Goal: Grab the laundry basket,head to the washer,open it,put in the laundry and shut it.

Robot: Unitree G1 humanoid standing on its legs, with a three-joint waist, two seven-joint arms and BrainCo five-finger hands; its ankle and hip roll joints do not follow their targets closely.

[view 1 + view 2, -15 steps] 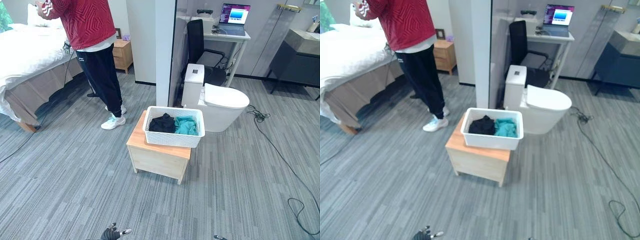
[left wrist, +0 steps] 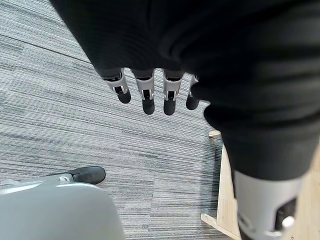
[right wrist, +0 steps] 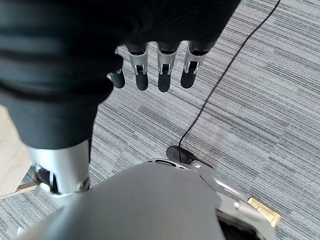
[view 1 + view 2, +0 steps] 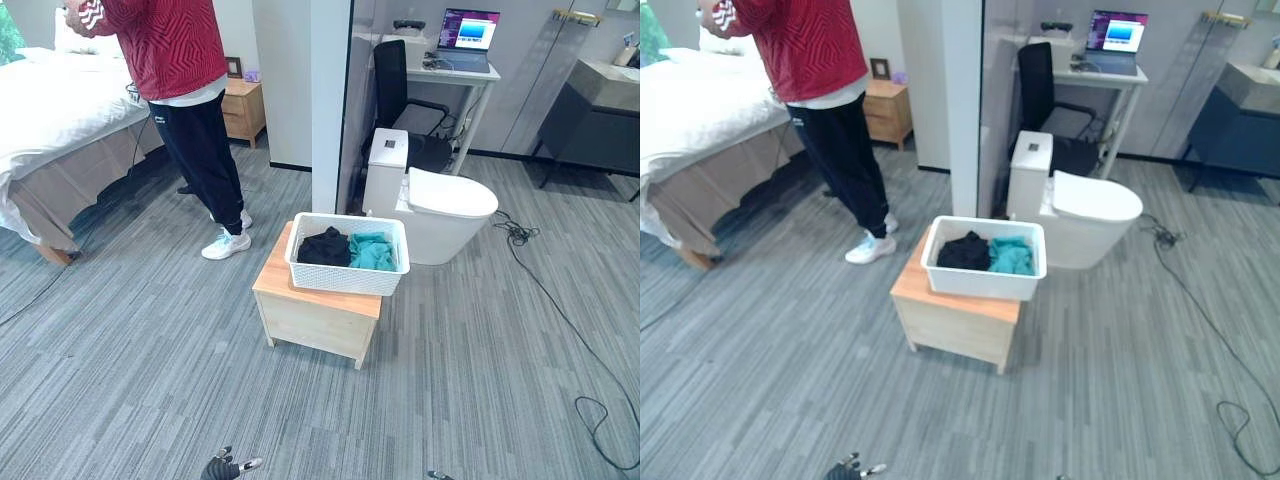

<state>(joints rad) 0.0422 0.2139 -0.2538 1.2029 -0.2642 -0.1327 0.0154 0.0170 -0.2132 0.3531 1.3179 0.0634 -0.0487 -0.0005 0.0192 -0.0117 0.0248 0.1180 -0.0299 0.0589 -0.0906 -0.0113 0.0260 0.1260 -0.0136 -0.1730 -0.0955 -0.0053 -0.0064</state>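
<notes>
Both hands — left hand (image 2: 150, 95), right hand (image 3: 160, 75) — hang open, empty; basket (image 4: 348, 254) unmoved, person (image 4: 185, 90) shifted slightly.

The person (image 4: 185, 90) by the bed (image 4: 50, 120) is cut off at the shoulders by the top edge. The left hand (image 4: 228, 466) shows as fingertips at the bottom edge. The basket (image 4: 348, 275) hides part of the wooden stand (image 4: 315, 320) beneath it.

basket: my white laundry basket (image 4: 349, 270), upright on a low wooden stand (image 4: 300, 318), at 12 o'clock ahead of me
laundry: black clothes (image 4: 324, 247) left, teal clothes (image 4: 373, 251) right, both inside
</notes>
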